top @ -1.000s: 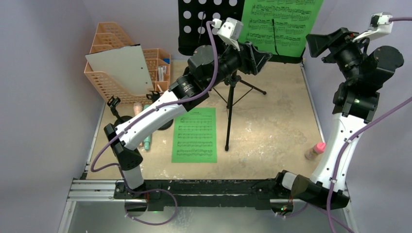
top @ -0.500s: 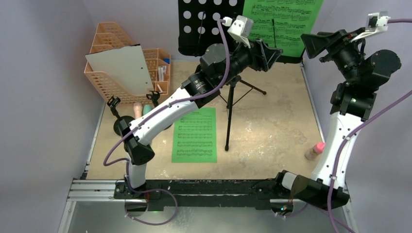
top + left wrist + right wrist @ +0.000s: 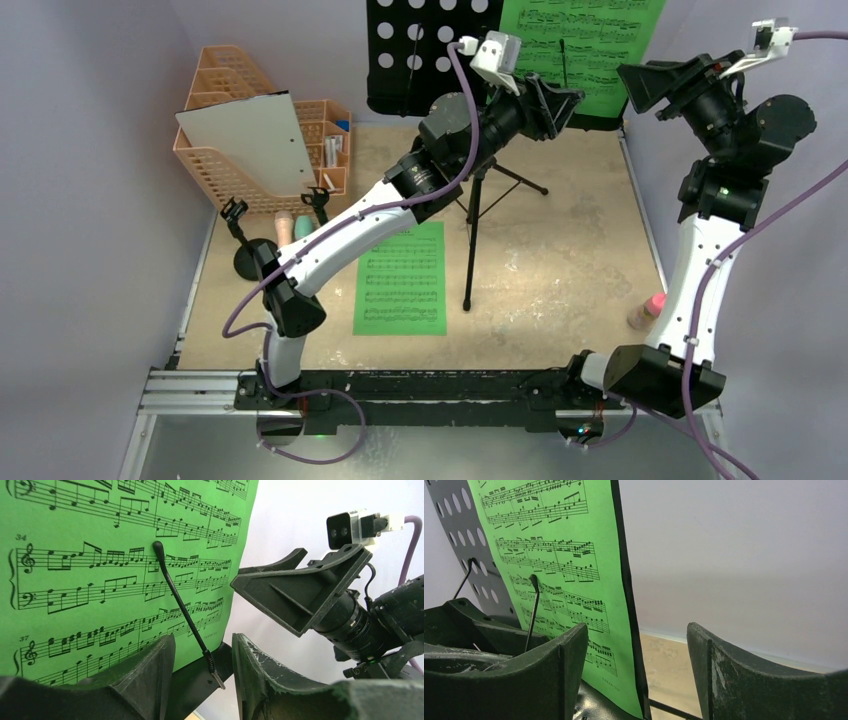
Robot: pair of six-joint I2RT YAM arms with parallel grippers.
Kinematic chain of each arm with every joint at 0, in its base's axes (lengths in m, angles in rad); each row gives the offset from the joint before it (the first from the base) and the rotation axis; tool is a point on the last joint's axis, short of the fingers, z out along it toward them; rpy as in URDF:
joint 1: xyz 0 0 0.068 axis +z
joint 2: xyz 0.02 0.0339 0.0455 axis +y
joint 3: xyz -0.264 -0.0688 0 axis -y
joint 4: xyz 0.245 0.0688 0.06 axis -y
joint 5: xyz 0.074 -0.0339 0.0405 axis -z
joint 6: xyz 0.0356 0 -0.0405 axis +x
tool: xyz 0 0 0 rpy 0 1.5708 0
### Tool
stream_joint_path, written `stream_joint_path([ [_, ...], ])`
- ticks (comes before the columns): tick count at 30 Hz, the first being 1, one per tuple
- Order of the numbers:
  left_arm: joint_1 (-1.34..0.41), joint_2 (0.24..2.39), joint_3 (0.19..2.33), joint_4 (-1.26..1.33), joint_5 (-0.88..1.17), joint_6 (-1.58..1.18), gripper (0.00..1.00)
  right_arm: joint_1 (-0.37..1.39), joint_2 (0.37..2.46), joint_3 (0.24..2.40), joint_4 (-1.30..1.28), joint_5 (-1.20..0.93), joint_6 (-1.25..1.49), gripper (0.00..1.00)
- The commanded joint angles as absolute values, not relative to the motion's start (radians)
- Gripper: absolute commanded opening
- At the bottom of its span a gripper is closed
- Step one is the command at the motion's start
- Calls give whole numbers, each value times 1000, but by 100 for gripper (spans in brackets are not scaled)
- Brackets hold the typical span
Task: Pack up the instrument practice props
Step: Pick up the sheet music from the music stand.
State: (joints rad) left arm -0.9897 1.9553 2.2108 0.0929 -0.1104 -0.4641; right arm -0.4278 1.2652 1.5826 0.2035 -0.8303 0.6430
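Note:
The black hole-punched music desk (image 3: 420, 50) stands on its tripod legs (image 3: 470, 230) at the back. A green sheet-music page (image 3: 580, 45) rests on it under a thin wire page holder (image 3: 180, 605). My left gripper (image 3: 562, 100) is open at the desk's lower lip, its jaws either side of the wire's foot (image 3: 202, 645). My right gripper (image 3: 640, 85) is open, and the page's right edge (image 3: 624, 605) lies between its fingers (image 3: 638, 635). A second green page (image 3: 402, 278) lies flat on the table. A pink-topped small bottle (image 3: 650, 310) lies at the right.
An orange mesh organizer (image 3: 230, 100) with a grey-white board (image 3: 248, 140) leaning on it stands at the back left. Two small black round-based holders (image 3: 240, 255) (image 3: 318, 200) and a pale pink and a mint stick (image 3: 302, 228) sit below it, partly behind my left arm.
My left arm has stretched up and to the right, bringing its gripper to the desk's lower lip. My right gripper has shifted slightly left towards the desk's edge.

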Motion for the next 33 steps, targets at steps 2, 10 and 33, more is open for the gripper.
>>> stream_joint_path([
  [2,-994,1970,2265,164,-140,-476,41,-433,1279,1601,295,-890,678,74],
  [10,-995,1951,2237,177,-110,-474,4,-428,1289,1599,325,-919,689,69],
  [33,-994,1872,2151,193,-145,-431,0,-430,1249,1622,130,-772,574,21],
])
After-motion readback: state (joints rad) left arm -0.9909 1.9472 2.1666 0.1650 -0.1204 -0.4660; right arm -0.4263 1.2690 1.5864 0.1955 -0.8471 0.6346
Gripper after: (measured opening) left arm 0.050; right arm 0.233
